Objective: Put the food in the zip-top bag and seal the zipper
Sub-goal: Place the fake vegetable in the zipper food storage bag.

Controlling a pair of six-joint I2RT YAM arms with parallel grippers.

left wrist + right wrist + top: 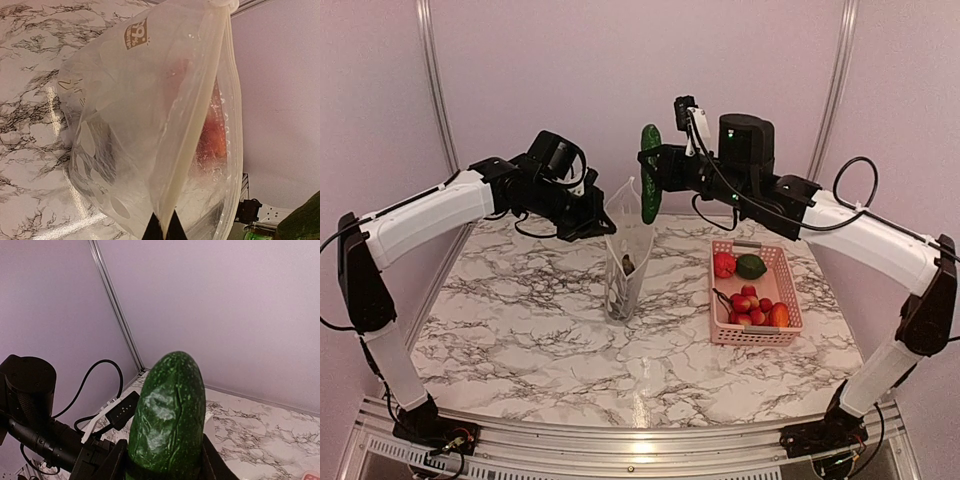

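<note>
The clear dotted zip-top bag (625,260) hangs upright over the table's middle. My left gripper (601,222) is shut on its whitish zipper strip (192,125) at the mouth's left edge; the pinch shows in the left wrist view (164,231). Something dark lies at the bag's bottom. My right gripper (653,172) is shut on a green cucumber (650,172), held upright just right of and above the bag's mouth; the cucumber fills the lower middle of the right wrist view (169,420). A red tomato (723,264), a green pepper (751,266) and strawberries (750,305) lie in the pink basket (791,290).
The pink slotted basket stands right of the bag on the marble table (520,330). Purple walls with metal frame posts (438,90) close in the back. Cables hang off both arms near the bag.
</note>
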